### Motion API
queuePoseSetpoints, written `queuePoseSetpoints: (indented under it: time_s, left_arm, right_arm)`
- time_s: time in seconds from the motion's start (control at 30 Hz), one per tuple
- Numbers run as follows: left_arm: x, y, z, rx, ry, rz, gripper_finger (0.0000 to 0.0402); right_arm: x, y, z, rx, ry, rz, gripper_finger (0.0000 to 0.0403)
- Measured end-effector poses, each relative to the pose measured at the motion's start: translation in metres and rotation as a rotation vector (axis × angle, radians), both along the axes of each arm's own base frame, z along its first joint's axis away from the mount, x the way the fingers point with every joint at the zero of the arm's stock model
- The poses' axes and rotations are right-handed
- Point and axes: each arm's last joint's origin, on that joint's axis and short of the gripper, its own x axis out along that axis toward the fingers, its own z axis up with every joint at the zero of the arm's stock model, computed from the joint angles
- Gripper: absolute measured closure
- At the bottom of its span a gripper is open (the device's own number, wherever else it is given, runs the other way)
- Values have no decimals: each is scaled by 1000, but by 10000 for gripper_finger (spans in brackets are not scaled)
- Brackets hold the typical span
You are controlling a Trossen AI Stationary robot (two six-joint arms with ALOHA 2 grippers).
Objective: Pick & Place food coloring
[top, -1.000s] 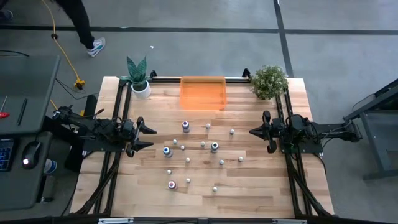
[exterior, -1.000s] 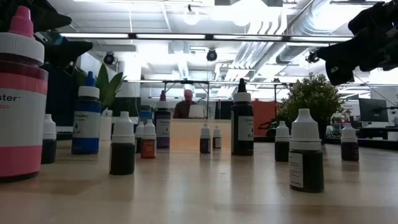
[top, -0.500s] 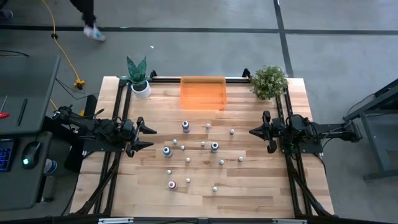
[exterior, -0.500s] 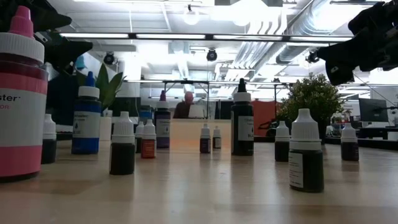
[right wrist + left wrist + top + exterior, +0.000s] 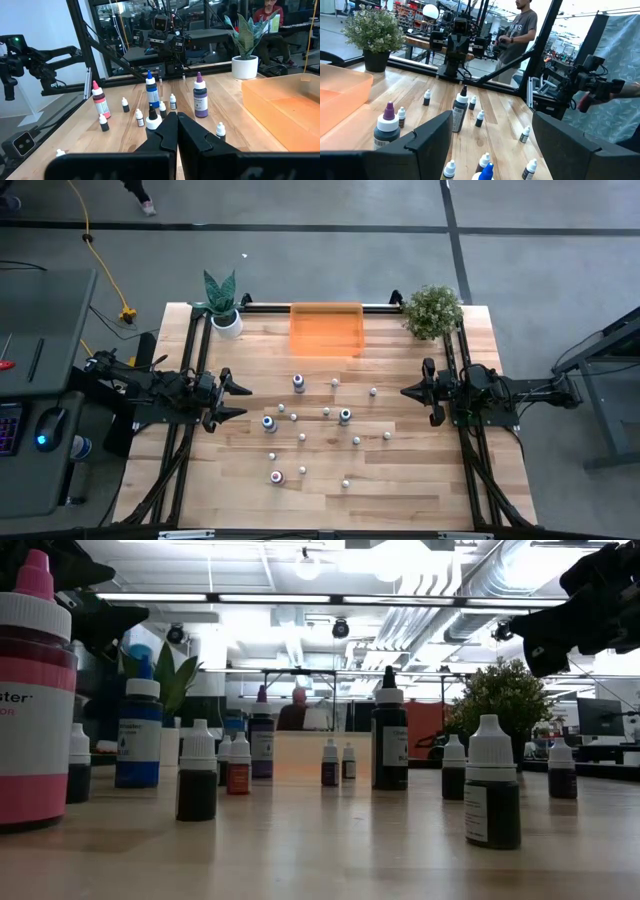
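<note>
The food coloring bottles stand upright on their bases, scattered over the middle of the table (image 5: 320, 480). Larger ones are a purple-capped bottle (image 5: 298, 383), a blue one (image 5: 269, 423), a dark one (image 5: 344, 417) and a pink one (image 5: 277, 477); small white-capped droppers (image 5: 356, 441) stand among them. In the low view the pink bottle (image 5: 35, 700) is nearest. My left gripper (image 5: 243, 401) hovers open at the left side of the group, its fingers spread wide in the left wrist view (image 5: 492, 150). My right gripper (image 5: 405, 392) hovers shut at the right side (image 5: 176, 131).
An orange translucent tray (image 5: 326, 328) sits at the far edge, between a white-potted plant (image 5: 222, 305) and a bushy plant (image 5: 432, 310). Black frame rails (image 5: 186, 450) run along both table sides. Bare wood lies near the front edge. A person (image 5: 520, 30) stands beyond the table.
</note>
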Motion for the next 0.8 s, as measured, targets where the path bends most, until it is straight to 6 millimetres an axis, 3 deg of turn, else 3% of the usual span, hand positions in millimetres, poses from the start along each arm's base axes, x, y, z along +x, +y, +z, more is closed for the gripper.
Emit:
queuePoseSetpoints:
  time_s: [0.8]
  left_arm:
    - [0, 0, 0, 0, 0, 0, 130]
  right_arm:
    - [0, 0, 1, 0, -14, -1, 402]
